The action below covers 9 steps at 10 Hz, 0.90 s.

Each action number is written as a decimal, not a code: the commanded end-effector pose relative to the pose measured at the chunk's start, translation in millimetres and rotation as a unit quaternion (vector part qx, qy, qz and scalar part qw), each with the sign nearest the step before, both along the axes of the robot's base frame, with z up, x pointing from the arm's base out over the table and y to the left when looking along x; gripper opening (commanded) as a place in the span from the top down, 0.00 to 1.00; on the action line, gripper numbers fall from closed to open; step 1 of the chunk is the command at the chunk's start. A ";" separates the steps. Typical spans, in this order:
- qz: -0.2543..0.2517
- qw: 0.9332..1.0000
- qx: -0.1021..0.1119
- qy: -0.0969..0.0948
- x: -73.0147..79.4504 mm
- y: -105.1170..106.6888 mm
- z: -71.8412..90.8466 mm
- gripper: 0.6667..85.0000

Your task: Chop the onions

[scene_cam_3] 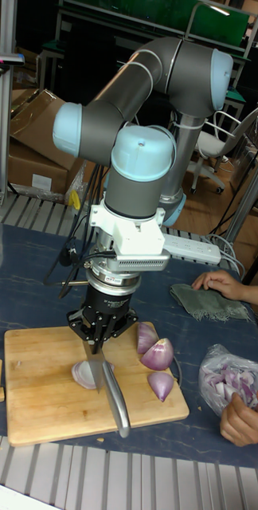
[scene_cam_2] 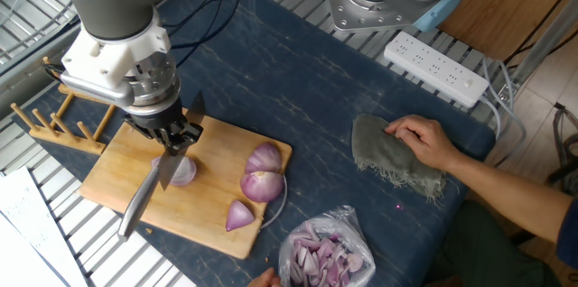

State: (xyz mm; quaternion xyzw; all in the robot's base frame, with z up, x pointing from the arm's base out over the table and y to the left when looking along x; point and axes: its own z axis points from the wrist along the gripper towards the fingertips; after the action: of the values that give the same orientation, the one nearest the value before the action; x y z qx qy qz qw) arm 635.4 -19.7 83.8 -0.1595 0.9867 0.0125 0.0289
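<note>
Fingertips of gripper [scene_cam_2: 173, 142] hidden under wrist housing; jaws clamped narrow on knife [scene_cam_2: 149, 189]. Blade partly covers the onion piece [scene_cam_3: 85, 374] mid cutting board [scene_cam_2: 126, 171], edge into it. Three more onions [scene_cam_2: 259, 184] at the board's end nearest the bag [scene_cam_2: 322, 253].

Purple-skinned, pale-faced onions [scene_cam_2: 262, 174] are seen on a tan wooden board [scene_cam_2: 126, 174]; the counter [scene_cam_2: 298, 88] is covered in mottled dark blue.

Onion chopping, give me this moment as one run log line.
pincer shut on knife | blade in onion piece | cutting board | three pieces uncut
</note>
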 end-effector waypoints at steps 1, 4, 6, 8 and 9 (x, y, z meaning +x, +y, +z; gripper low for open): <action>-0.004 1.000 0.009 -0.003 1.9 3.4 -1.2 1.00; 0.001 1.000 0.010 -0.008 4.9 2.0 -6.3 1.00; 0.004 1.000 0.009 -0.009 5.1 -0.1 -7.6 1.00; 0.004 1.000 0.009 -0.010 7.0 -0.1 -9.2 1.00; 0.004 1.000 0.008 -0.013 9.3 0.1 -10.7 1.00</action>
State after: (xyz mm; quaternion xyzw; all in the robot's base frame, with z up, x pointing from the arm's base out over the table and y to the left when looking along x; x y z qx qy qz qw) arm 640.6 -20.9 74.7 -0.1653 0.9854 0.0144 0.0372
